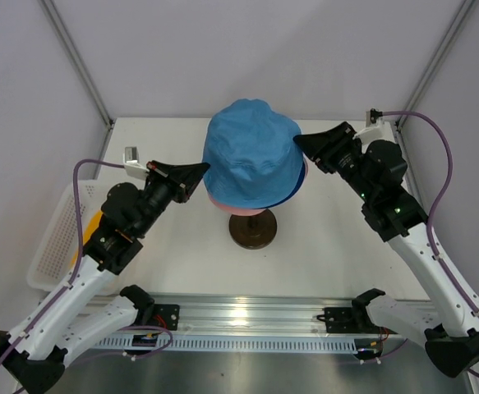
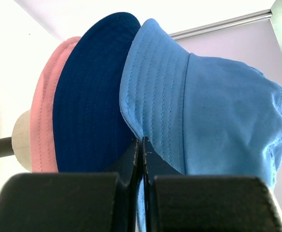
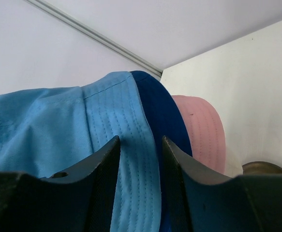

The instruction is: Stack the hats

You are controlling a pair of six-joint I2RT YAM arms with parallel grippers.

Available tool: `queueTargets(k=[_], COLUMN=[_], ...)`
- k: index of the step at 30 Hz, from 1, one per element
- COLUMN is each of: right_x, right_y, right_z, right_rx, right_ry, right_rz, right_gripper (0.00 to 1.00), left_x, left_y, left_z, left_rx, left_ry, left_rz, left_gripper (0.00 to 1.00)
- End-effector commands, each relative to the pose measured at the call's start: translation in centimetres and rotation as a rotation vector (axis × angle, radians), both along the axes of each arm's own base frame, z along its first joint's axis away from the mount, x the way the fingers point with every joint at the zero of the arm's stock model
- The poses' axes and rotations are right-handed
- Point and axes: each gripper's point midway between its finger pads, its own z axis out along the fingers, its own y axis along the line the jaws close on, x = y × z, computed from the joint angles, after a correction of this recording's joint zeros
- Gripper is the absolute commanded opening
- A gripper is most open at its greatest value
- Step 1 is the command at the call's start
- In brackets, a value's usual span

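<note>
Where the hats are: The light blue hat (image 1: 254,156) sits on top of the navy hat (image 2: 90,96) and the pink hat (image 2: 41,121). All three are on the mannequin head (image 2: 22,137), in the middle of the table (image 1: 321,238), a bit nearer its near edge.
Fourth hat: A bit of the yellow-orange hat (image 1: 91,228) shows in the white basket (image 1: 46,246) at the table's left edge.
How they feel: I think they are soft, light and floppy. They will bend and sag, not break.
Where to hold: The brim edge is best, one side for each arm. It is thin and easy to pinch.
Left gripper (image 1: 200,171): Its jaws are pressed together at the light blue hat's brim. A strip of blue shows between them, so it looks like it is pinching that brim.
Right gripper (image 1: 298,144): Its jaws are spread partway. The light blue brim lies in the gap, not squeezed.
</note>
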Motion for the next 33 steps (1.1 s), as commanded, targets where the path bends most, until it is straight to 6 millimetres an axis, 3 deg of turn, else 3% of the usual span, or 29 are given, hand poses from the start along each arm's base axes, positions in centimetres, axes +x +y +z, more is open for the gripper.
queueTargets(k=[1, 3, 6, 7, 10, 16, 17, 20, 21, 24, 25, 28, 33], right_x=[0.3, 0.6, 0.8, 0.8, 0.9, 1.3, 1.3, 1.1, 0.8, 0.4, 0.2, -0.3, -0.3], right_y=[0.0, -0.2, -0.5, -0.5, -0.8, -0.9, -0.8, -1.3, -1.6, -3.0, -3.5, -4.3, -5.0], right_z=[2.6, 2.7, 2.9, 2.9, 2.9, 0.5, -0.7, -1.5, -1.0, 0.8, 1.5, 3.8, 5.7], right_rx=[0.042, 0.046, 0.056, 0.057, 0.063, 0.049, 0.043, 0.048, 0.054, 0.055, 0.051, 0.014, 0.019], right_ry=[-0.068, -0.079, -0.090, -0.093, -0.094, -0.044, -0.021, -0.024, -0.044, -0.082, -0.094, -0.132, -0.177], right_rz=[-0.001, -0.013, -0.024, -0.024, -0.032, -0.037, -0.030, -0.019, -0.020, -0.004, 0.012, 0.010, -0.004], right_gripper=[0.43, 0.42, 0.24, 0.12, 0.00, 0.00, 0.00, 0.00, 0.03, 0.29, 0.43, 0.56, 0.62], left_x=[0.6, 1.0, 1.5, 1.7, 2.1, 2.3, 2.2, 1.9, 1.9, 2.0, 1.9, 2.4, 3.2], left_y=[-0.2, -0.1, 0.2, 0.2, 0.6, 1.0, 1.1, 1.4, 1.4, 2.0, 2.2, 2.4, 2.2], left_z=[-0.3, -0.9, -1.4, -1.5, -2.0, -4.0, -4.1, -4.1, -3.9, -3.1, -2.0, -0.7, 1.1], left_rx=[-0.001, 0.010, 0.018, 0.023, 0.046, 0.119, 0.128, 0.147, 0.152, 0.186, 0.200, 0.232, 0.259], left_ry=[0.009, 0.024, 0.034, 0.038, 0.050, 0.106, 0.103, 0.091, 0.084, 0.051, 0.026, -0.005, -0.041], left_rz=[-0.009, -0.001, 0.016, 0.021, 0.046, 0.066, 0.066, 0.068, 0.071, 0.086, 0.091, 0.089, 0.074], left_gripper=[0.01, 0.01, 0.01, 0.01, 0.01, 0.01, 0.01, 0.01, 0.01, 0.01, 0.01, 0.01, 0.01])
